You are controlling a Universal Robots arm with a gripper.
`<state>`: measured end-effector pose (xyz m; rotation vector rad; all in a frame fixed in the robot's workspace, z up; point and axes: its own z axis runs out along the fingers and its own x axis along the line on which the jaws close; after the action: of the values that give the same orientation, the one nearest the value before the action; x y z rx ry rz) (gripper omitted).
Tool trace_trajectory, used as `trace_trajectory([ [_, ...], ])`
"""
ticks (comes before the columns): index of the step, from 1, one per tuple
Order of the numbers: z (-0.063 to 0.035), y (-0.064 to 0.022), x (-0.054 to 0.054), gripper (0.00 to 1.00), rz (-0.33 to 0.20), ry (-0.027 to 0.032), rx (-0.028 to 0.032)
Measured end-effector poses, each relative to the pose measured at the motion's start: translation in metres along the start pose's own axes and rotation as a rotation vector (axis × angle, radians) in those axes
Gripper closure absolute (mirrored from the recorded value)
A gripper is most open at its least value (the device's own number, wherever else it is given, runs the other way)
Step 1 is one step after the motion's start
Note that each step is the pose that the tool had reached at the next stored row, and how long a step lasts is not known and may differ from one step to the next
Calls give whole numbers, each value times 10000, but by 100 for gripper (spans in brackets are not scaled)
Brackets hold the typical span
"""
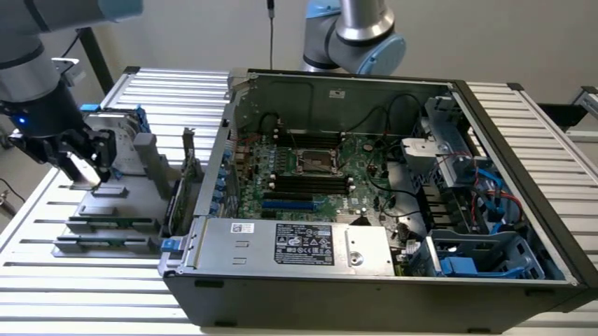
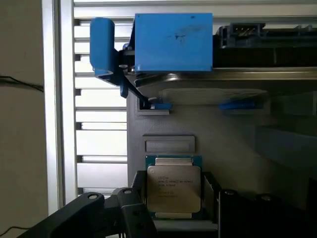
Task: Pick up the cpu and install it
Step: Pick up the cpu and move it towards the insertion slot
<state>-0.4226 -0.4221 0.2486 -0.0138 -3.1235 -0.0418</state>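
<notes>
Grey slatted table (image 1: 66,283) lies under the end effector (image 1: 84,170), closed around the cpu (image 2: 173,191).

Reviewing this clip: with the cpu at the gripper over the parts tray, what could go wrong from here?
1. The cpu is a thin flat chip within the gripper; an off-centre hold might let it tilt or slip onto the gray tray.
2. The socket lies deep inside the open case, past its side wall; the carry may clip that wall.
3. Memory slots crowd the socket, so a skewed placement could damage it.
</notes>
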Motion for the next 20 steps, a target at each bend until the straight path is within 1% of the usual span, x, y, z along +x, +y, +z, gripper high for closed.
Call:
trace_trajectory([
  [10,-456,14,-98,45,0,-1,0],
  [20,-915,36,-316,45,-30,1,1],
])
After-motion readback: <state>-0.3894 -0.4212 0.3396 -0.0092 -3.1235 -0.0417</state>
